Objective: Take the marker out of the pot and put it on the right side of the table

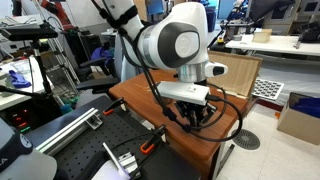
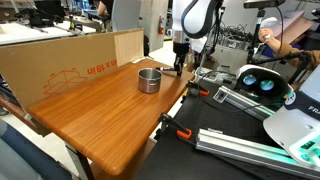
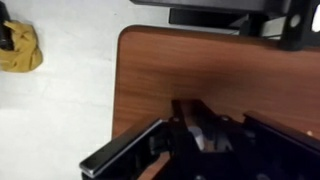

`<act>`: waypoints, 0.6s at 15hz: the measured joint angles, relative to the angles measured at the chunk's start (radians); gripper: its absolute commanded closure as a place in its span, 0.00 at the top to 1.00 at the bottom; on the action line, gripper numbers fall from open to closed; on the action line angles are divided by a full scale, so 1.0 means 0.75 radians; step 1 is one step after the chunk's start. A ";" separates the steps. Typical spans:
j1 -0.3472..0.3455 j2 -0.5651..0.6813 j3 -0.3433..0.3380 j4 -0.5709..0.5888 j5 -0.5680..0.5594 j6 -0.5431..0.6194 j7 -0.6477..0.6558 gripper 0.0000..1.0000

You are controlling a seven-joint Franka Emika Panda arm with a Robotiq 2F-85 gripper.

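Fingers of the Panda arm hang low over one end of the reddish-brown wooden surface in an exterior view, where the arm's bulky white wrist hides the pot and any sign of the marker. In an exterior view, the silvery pot stands upright near the far edge of the surface, with a cardboard box behind it. The fingers sit just beside the pot, toward the corner and close above the wood, and no stick shows above the pot's rim. In the blurred wrist view, the fingers look drawn near each other over the surface close to its rounded corner, with pale floor and a yellow cloth beyond. They pinch the marker, which can be picked out as a dark shape beside the pot in an exterior view. The step in hand appears to be the set-down. Done well, it calls for descending until the marker nearly touches the wood, keeping clear of the edge so it cannot roll off, loosening gently, then rising straight up.
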 measured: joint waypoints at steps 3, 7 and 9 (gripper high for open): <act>-0.003 0.014 0.006 0.024 0.046 -0.025 -0.044 0.45; -0.005 0.037 0.007 0.047 0.091 -0.033 -0.082 0.67; -0.008 0.067 0.008 0.070 0.101 -0.033 -0.098 0.82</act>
